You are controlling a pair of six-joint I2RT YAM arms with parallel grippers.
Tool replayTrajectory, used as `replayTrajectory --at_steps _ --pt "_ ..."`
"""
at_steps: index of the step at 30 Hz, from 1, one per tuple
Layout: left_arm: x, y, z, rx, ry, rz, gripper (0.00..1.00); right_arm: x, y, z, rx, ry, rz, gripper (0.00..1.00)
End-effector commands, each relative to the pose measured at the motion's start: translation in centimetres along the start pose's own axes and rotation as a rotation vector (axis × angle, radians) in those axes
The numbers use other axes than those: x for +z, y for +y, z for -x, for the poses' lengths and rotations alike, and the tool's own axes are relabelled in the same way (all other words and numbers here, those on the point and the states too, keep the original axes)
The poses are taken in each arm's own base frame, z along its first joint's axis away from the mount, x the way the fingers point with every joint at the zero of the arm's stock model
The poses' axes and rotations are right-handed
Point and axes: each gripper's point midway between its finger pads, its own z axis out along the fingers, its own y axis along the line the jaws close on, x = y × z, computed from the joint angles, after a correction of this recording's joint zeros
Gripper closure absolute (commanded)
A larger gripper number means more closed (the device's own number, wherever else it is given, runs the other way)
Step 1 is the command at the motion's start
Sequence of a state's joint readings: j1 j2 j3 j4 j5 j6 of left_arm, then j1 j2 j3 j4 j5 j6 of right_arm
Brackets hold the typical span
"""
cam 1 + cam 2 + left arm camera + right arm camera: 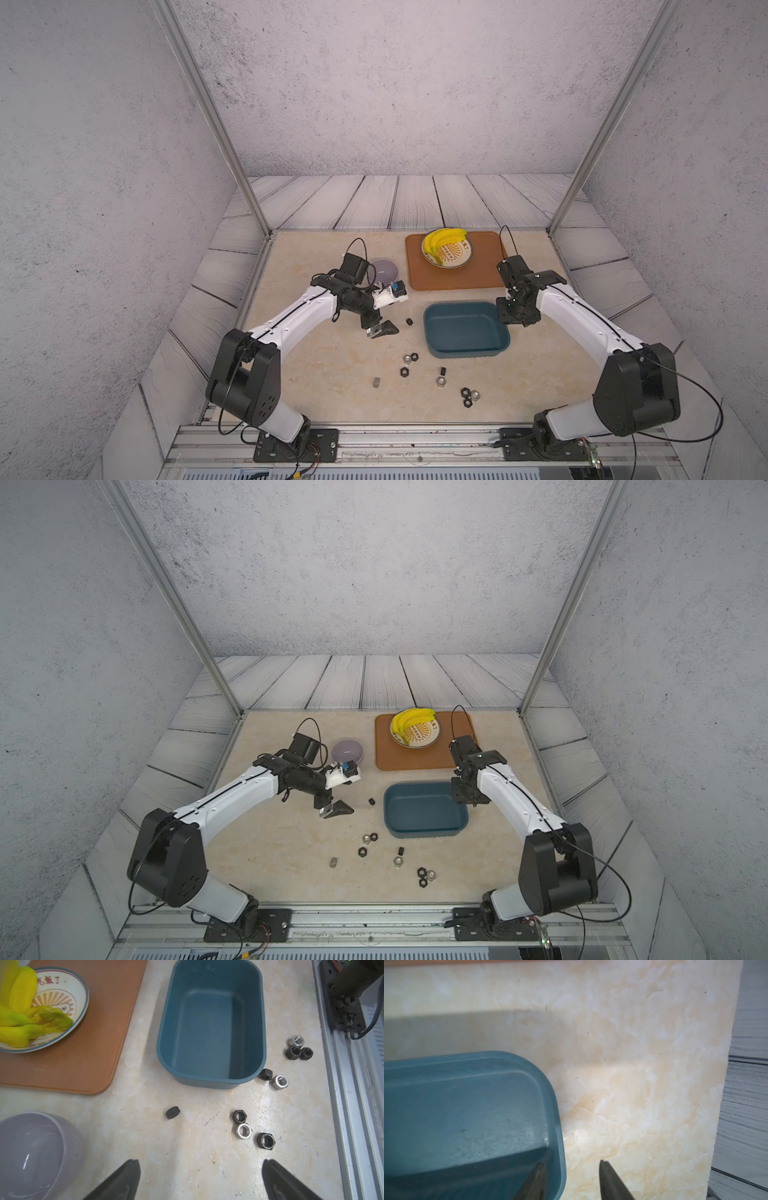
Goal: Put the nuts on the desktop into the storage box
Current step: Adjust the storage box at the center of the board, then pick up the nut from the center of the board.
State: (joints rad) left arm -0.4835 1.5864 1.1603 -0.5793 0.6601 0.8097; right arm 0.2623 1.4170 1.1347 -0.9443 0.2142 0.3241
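1. Nearest the robot, on the counter [324, 374] in front of the storage box [467, 352]: the nuts [440, 381], about ten, black and silver, loose in small clusters.
2. Just left of the box: a lone black nut [172, 1112], seemingly on its edge.
3. Inside the box: nothing visible from the left wrist view, so probably none stored yet.
4. Farther left of the box: left gripper [199, 1162], fingers spread wide and empty, well above bare counter, facing the lone nut.
5. At the box's far right corner: right gripper [572, 1162], fingers parted, one over the box's inside, one over the counter outside, the rim below the gap. Nothing seen held.
6. Beyond the box: tray [419, 278] with bananas [444, 239]; lilac bowl [384, 270] to the far left. No part of the job.
7. Step in hand, as judged: first pick. Next: lower the left fingers around the lone nut, close gently against rolling, lift over the rim, let go.
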Motion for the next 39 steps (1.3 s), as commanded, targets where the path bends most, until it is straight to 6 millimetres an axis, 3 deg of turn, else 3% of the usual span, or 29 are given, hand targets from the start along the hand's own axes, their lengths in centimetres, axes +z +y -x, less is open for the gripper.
replayTrajectory --at_steps 1,6,15,27,36,39 --pt "1.2 0.6 0.0 0.064 0.06 -0.017 0.04 -3.0 0.2 0.3 0.032 -0.051 0.062 0.49" --pt "3.4 2.3 -0.2 0.079 0.089 -0.063 0.05 -5.5 0.5 0.2 0.046 -0.103 0.133 0.45" --pt "7.2 3.1 -2.1 0.074 0.187 -0.163 0.07 -8.8 -0.2 -0.1 0.07 -0.211 0.171 0.42" --pt "9.6 2.2 -3.3 0.168 0.242 -0.209 0.09 -10.7 -0.3 0.0 0.074 -0.323 0.214 0.4" --pt "11.2 2.4 -3.6 0.164 0.277 -0.232 0.23 -11.1 0.0 0.0 0.067 -0.328 0.235 0.42" --pt "11.4 2.3 -3.7 0.159 0.287 -0.248 0.34 -11.4 -0.1 0.1 0.066 -0.33 0.237 0.43"
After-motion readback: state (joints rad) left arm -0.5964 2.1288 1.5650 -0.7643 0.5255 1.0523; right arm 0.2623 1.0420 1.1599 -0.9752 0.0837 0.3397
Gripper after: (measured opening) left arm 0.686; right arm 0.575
